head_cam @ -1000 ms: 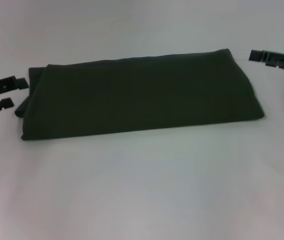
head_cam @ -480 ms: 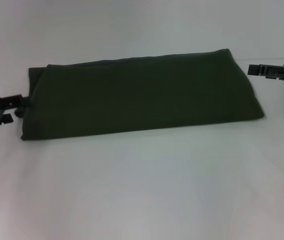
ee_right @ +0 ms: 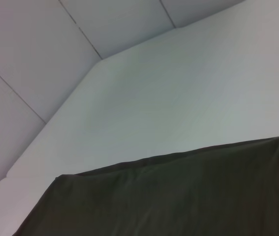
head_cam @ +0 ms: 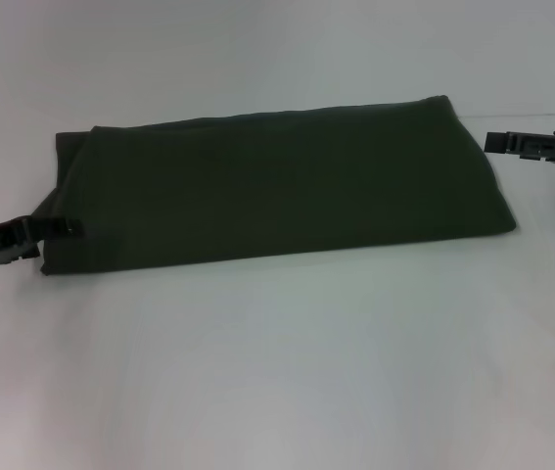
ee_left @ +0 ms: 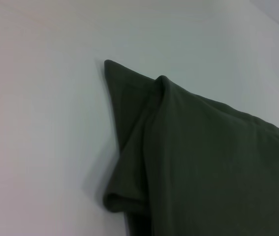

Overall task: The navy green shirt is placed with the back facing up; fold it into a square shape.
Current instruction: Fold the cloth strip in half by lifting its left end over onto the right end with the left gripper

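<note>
The navy green shirt (head_cam: 277,181) lies plain side up on the white table, folded into a long band running left to right. My left gripper (head_cam: 57,241) is open at the shirt's near-left corner, with its upper finger (head_cam: 69,227) over the cloth edge. The left wrist view shows that end of the shirt (ee_left: 203,162) with its layered folds. My right gripper (head_cam: 497,143) hovers just off the far-right end, apart from the cloth. In the right wrist view the shirt (ee_right: 178,196) fills the lower part of the picture.
The white table (head_cam: 287,372) stretches wide in front of the shirt and behind it. The right wrist view shows the table's far edge (ee_right: 50,123) meeting grey wall panels (ee_right: 26,54).
My left gripper has moved down and right, from beside the shirt's left edge to its near-left corner. The right gripper dropped slightly and now holds still. The shirt has not moved.
</note>
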Robot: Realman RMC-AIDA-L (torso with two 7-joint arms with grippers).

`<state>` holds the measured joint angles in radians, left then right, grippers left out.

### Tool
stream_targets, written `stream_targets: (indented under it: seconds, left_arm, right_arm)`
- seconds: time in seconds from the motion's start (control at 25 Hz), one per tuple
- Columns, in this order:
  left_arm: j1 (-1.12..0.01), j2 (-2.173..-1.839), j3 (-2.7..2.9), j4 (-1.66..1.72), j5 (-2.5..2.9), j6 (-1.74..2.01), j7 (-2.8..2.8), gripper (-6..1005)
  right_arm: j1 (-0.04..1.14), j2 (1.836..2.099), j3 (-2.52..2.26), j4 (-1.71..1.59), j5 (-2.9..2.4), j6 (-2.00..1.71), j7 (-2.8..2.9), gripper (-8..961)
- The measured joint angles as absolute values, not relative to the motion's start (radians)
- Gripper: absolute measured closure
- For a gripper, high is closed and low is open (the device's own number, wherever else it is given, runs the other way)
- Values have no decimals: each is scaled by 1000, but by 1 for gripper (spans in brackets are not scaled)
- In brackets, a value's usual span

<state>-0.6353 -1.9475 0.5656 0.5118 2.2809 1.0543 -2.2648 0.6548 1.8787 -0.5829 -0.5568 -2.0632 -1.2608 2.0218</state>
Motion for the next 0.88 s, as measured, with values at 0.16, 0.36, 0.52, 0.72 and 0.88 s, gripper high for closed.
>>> stream_targets:
  seconds: [0.16, 0.36, 0.52, 0.72, 0.88]
  left_arm:
    - [-638, -1952, 584, 508, 2281, 1040, -2262, 103]
    - [-641, -1953, 599, 497, 2281, 1030, -2262, 103]
    - [-643, -1954, 609, 489, 2281, 1024, -2262, 104]
    - [-644, -1955, 626, 489, 2281, 1024, -2261, 107]
    - [-646, -1956, 627, 489, 2280, 1024, -2261, 136]
  right_arm:
    - [654, 1880, -583, -556, -2063, -1259, 2022, 23]
    - [653, 1881, -583, -555, -2063, -1253, 2022, 23]
    - [653, 1882, -583, -555, -2065, -1252, 2022, 23]
    - [657, 1885, -583, -555, -2084, -1252, 2022, 23]
    - [657, 1886, -583, -555, -2087, -1244, 2022, 23]
